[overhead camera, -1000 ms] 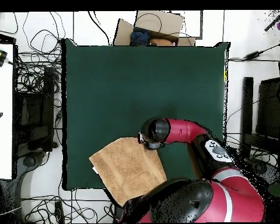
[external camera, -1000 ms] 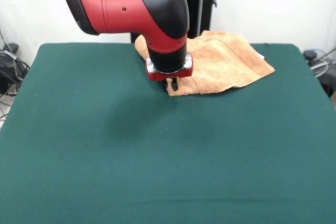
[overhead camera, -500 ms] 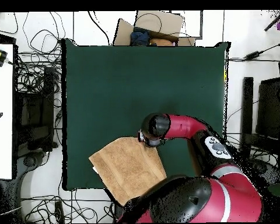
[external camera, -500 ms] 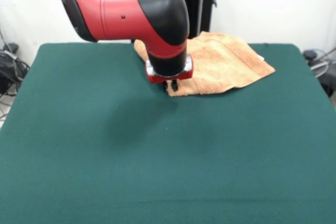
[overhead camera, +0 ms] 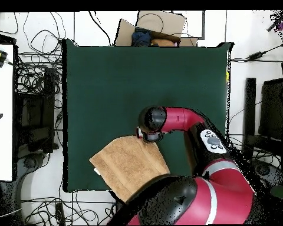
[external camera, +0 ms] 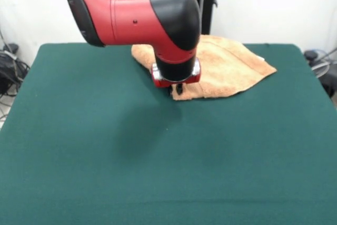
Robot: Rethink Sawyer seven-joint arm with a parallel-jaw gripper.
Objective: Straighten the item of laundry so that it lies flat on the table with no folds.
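Observation:
The orange-tan towel (external camera: 231,67) lies on the dark green table (external camera: 158,172) at its far right side, near the pedestal, with folds and an uneven outline. In the overhead view the towel (overhead camera: 126,165) sits at the table's (overhead camera: 144,82) lower left, partly under the arm. My gripper (external camera: 178,89) slants down at the towel's near left corner, its dark tips together on the cloth edge. From above, my gripper (overhead camera: 147,136) is at the towel's upper right corner, mostly hidden by the wrist.
A cardboard box (overhead camera: 152,29) with clothes stands past the table's edge opposite the robot. Cables (overhead camera: 38,88) lie on the floor around the table. A white bench (overhead camera: 1,112) stands at the left.
My gripper has moved a little to the right and nearer in the front view, and the towel's corner has come along with it; the towel's left edge now lies lower and flatter.

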